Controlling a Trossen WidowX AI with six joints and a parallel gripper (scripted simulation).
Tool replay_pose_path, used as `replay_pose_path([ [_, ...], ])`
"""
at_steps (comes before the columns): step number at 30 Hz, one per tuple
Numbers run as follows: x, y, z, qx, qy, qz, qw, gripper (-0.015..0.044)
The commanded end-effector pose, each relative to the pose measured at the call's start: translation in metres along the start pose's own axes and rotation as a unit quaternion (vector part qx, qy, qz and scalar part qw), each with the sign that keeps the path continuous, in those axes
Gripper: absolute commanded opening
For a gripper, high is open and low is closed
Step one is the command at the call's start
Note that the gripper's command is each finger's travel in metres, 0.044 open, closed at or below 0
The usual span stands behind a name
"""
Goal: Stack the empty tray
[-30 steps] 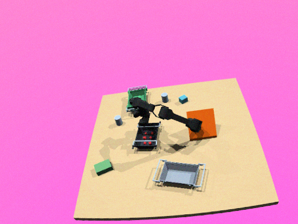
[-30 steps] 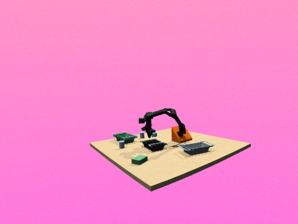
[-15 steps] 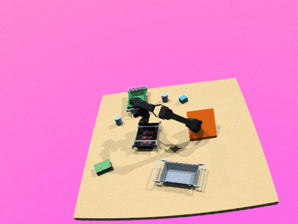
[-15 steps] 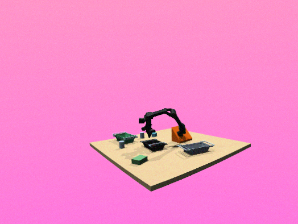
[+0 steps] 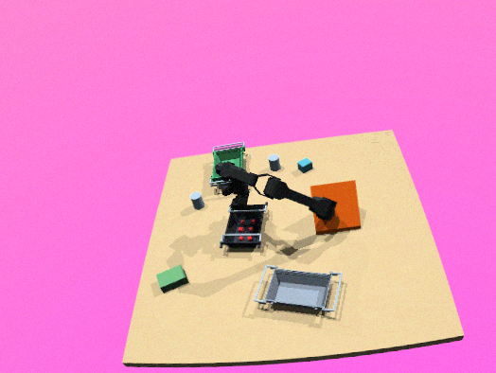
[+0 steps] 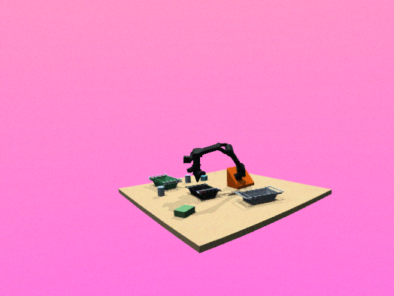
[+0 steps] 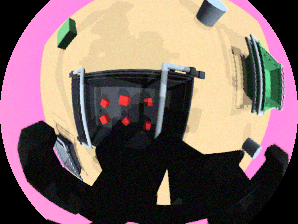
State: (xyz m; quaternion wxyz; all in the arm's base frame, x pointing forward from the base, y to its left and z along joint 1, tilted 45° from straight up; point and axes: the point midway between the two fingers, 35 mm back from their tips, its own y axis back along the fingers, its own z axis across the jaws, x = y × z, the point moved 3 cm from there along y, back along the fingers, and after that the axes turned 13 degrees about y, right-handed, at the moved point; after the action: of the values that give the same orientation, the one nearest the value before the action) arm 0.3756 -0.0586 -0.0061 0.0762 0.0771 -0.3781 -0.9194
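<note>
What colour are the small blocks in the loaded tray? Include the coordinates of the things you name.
Red, all six blocks (image 5: 240, 229) (image 7: 124, 100); clearest in the wrist view.

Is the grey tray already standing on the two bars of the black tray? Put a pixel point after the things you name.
No, the grey tray (image 5: 299, 295) (image 6: 259, 197) stands apart on the table.

Plain bright pink background (image 5: 237, 62) (image 6: 195, 75) (image 7: 22, 65)

The arm is covering part of the green tray (image 5: 228, 155) in the top view; the gripper's dark body is hiding the black tray's (image 7: 131, 75) near edge in the wrist view.
</note>
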Motion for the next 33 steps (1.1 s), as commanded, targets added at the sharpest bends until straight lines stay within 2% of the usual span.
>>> replay_pose_path([
  [1, 0.0, 0.0, 0.0, 0.0, 0.0, 0.0, 1.0, 0.0],
  [31, 0.0, 0.0, 0.0, 0.0, 0.0, 0.0, 1.0, 0.0],
  [33, 0.0, 0.0, 0.0, 0.0, 0.0, 0.0, 1.0, 0.0052],
])
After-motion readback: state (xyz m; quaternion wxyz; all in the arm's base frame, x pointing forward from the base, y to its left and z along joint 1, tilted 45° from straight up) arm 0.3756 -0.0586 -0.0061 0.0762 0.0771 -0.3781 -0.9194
